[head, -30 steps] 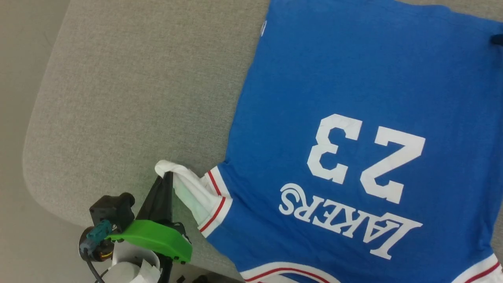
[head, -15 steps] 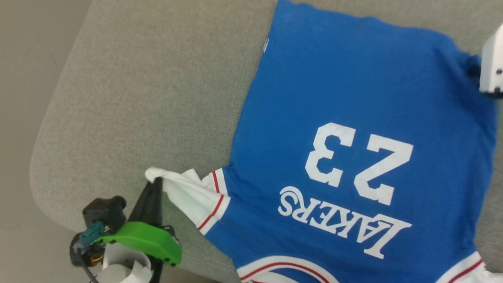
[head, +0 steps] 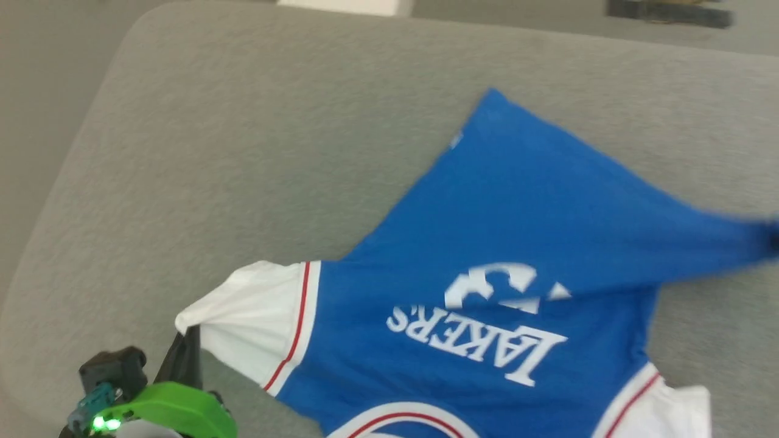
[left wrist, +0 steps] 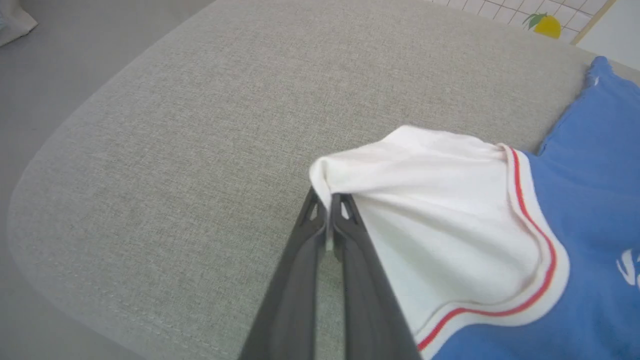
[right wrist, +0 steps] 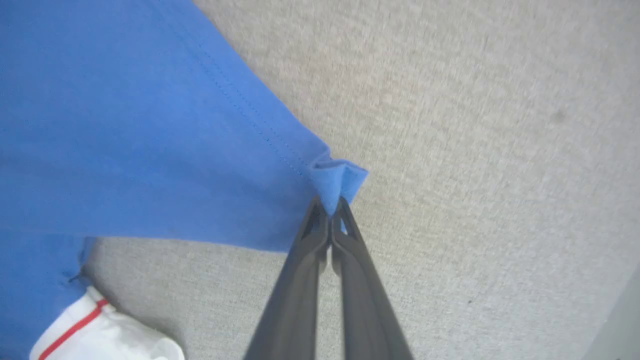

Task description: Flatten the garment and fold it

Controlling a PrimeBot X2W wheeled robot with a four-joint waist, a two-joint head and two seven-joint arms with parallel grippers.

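The blue shirt (head: 505, 231) lay on a grey fabric pad (head: 243, 152), toward its right half, with its collar end nearest the robot and its print upside down in the head view. The left gripper (left wrist: 327, 220) was clamped on the very tip of the white sleeve (left wrist: 440, 215) on the robot's left, a thin fold of cloth pinched between its dark fingers (left wrist: 295, 280), and the sleeve was drawn out taut from the red-striped trim toward the near left corner of the pad. The right gripper (right wrist: 330, 215) was squeezed tight on a blue hem corner (right wrist: 337, 180), which bunched into a small pleat just above its fingertips. From that grip the blue cloth stretched as a raised flap across to the right edge of the head view, and it lay over the upper part of the white number (head: 493, 286), while the lettering (head: 481, 344) below showed whole. The other sleeve (head: 675, 410) rested loose on the pad at the lower right. A green cover (head: 182, 413) sat on the left wrist, just behind the fingers. Bare grey floor (head: 36, 91) lay beyond the pad's rounded left corner.
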